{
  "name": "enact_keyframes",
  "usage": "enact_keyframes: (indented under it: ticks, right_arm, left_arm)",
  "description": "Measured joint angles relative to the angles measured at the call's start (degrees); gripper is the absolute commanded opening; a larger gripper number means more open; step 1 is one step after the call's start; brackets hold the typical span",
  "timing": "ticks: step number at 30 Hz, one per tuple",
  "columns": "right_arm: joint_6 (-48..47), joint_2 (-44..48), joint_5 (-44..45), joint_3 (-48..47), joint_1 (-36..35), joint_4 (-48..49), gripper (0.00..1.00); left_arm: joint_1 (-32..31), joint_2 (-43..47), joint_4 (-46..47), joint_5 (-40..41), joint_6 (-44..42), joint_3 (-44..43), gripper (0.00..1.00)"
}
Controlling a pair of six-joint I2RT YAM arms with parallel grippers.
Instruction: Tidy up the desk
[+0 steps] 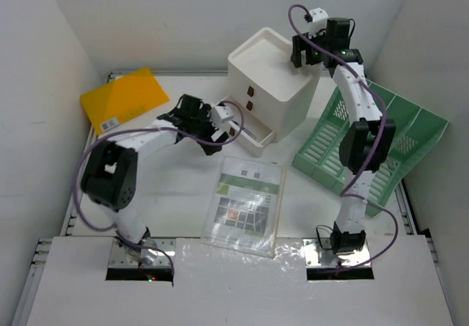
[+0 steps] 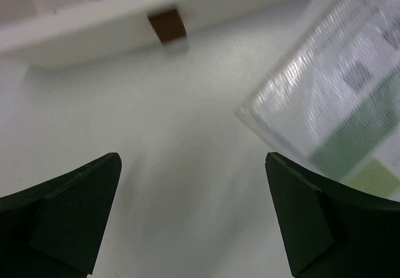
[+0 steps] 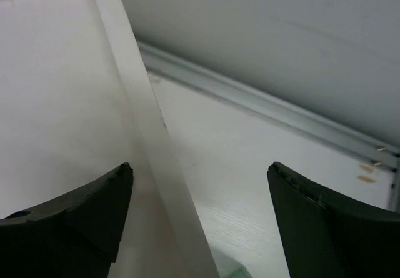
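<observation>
The white desk [image 1: 176,187] carries a white drawer box [image 1: 267,84] whose bottom drawer [image 1: 253,139] is pulled out. My left gripper [image 1: 222,119] is open and empty, just left of that drawer. In the left wrist view the gripper [image 2: 192,159] hovers over bare desk [image 2: 156,122], with the drawer's front and brown handle [image 2: 167,25] ahead. My right gripper [image 1: 302,51] is open and empty, high at the box's back right corner. In the right wrist view the gripper [image 3: 200,165] straddles the box's top rim [image 3: 150,140] without touching it.
A plastic-sleeved document [image 1: 245,201] lies at the desk's front middle and shows at the right of the left wrist view [image 2: 350,97]. A yellow folder [image 1: 124,99] lies back left. A green file tray [image 1: 370,146] lies at the right. Walls enclose the desk.
</observation>
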State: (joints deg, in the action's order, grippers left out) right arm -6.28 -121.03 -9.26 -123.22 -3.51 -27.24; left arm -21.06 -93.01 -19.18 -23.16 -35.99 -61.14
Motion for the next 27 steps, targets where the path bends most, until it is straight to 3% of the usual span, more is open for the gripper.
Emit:
enact_keyframes:
  ticks: [1, 6, 10, 13, 17, 27]
  right_arm:
    - [0.3, -2.1, -1.6, -0.1, 0.3, 0.2, 0.72]
    - [-0.9, -4.8, -9.7, -1.4, 0.5, 3.8, 0.55]
    - [-5.0, -3.0, -15.3, 2.5, 0.7, 6.2, 0.38]
    - [-7.6, -3.4, -18.5, 1.9, 1.8, 6.1, 0.16]
    - [-8.1, -3.5, -23.3, 1.9, 3.3, 6.3, 0.06]
    - [-7.4, -6.5, -28.3, -2.8, 4.2, 4.2, 0.00]
  left_arm:
    - [-0.8, -3.8, 0.8, 0.1, 0.3, -3.1, 0.99]
    - [-2.5, -18.9, 6.6, 0.7, 3.8, -14.5, 0.99]
    - [-2.8, -24.2, 10.6, 1.9, 5.8, -15.7, 0.98]
    - [-3.2, -25.7, 14.1, 4.0, 7.3, -15.7, 0.97]
    - [-3.7, -28.2, 19.0, 5.8, 10.5, -17.9, 0.97]
    - [-5.0, -35.9, 27.5, 3.8, 18.4, -24.3, 1.00]
